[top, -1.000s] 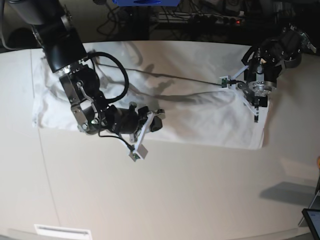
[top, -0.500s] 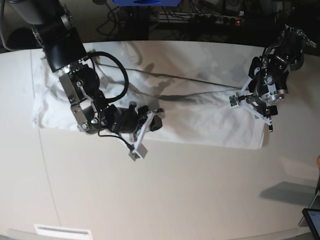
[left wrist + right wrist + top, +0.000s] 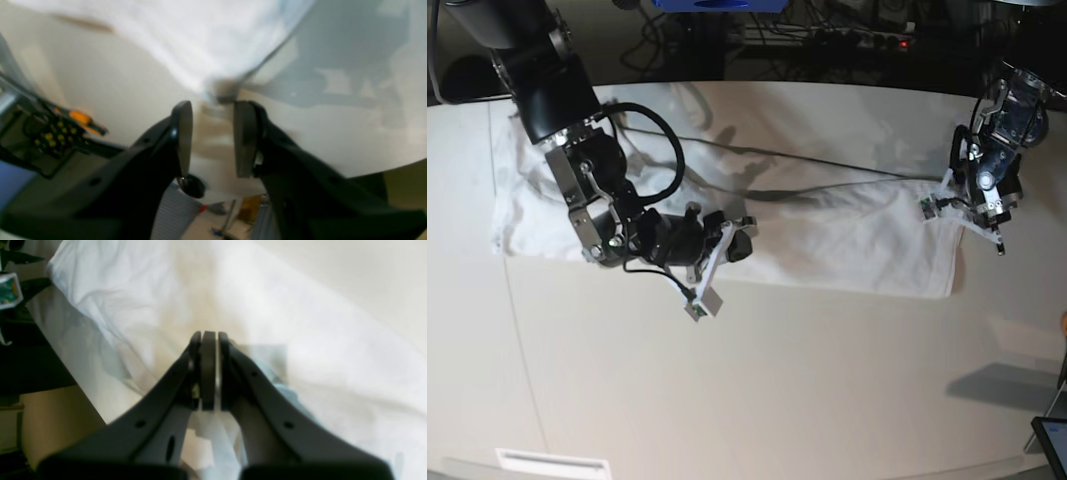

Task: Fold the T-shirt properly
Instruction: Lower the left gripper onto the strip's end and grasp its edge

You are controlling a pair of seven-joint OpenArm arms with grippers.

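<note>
The white T-shirt (image 3: 827, 225) is lying spread in a long wrinkled band across the counter (image 3: 757, 390), creased along its middle. The right gripper (image 3: 209, 340) is held well above the cloth, its jaws pressed together with no fabric showing between them. The left gripper (image 3: 211, 113) is hovering with jaws apart, the shirt's corner just beyond their tips.

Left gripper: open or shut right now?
Open. In the left wrist view the left gripper shows a clear gap between its pads, nothing held; the T-shirt lies beyond.
</note>
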